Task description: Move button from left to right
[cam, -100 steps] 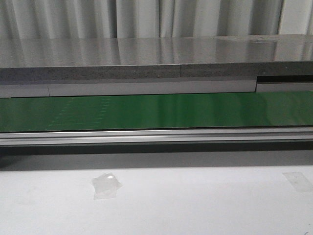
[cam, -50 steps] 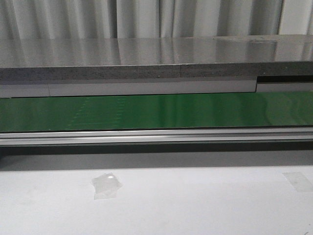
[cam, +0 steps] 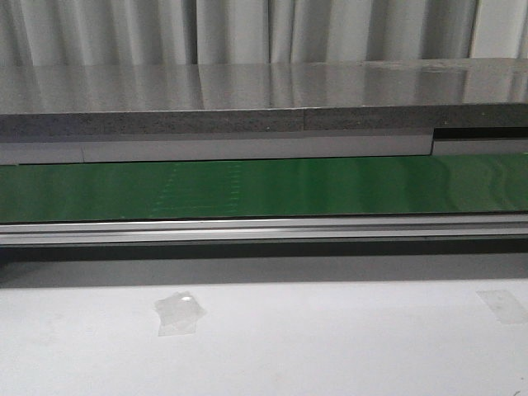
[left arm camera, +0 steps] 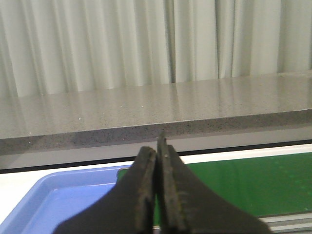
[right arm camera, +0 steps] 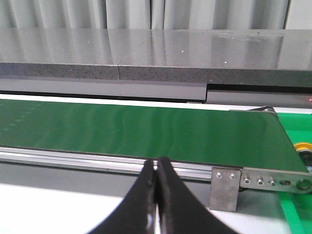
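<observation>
No button on the belt, both sets of fingers pressed together and holding nothing.

I cannot find the button anywhere: not on the green belt, not on the white counter, not in the blue tray beside the belt's left end, as far as I can see into it. My left gripper and right gripper each show fingers closed flat against each other, nothing between them, both pointed level at the belt, which I judge a waiting pose. The counter carries two patches of clear tape. Behind the belt runs a grey speckled stone ledge, with pale curtains beyond.
</observation>
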